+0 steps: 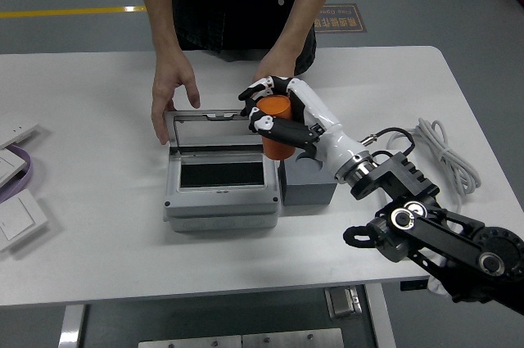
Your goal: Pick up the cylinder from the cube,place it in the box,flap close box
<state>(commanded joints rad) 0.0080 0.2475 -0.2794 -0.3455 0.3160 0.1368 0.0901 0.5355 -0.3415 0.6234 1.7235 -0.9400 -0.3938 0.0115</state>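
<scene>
My right hand [274, 115] is shut on the orange cylinder [277, 128], holding it in the air above the right edge of the grey box [219, 192]. The box stands open, with its clear lid [217, 130] propped up at the back and a dark inside [221, 174]. Right of the box sits the dark grey cube [309, 184], its top bare. A person at the far side rests one hand [169, 98] on the lid's left corner; the other hand [277, 65] hovers behind my fingers. My left arm does not show.
A coiled white cable [446, 155] lies at the right of the table. White switch plates [18, 219] and a purple strap [16, 182] sit at the left edge. My black right forearm [434, 233] crosses the near right corner.
</scene>
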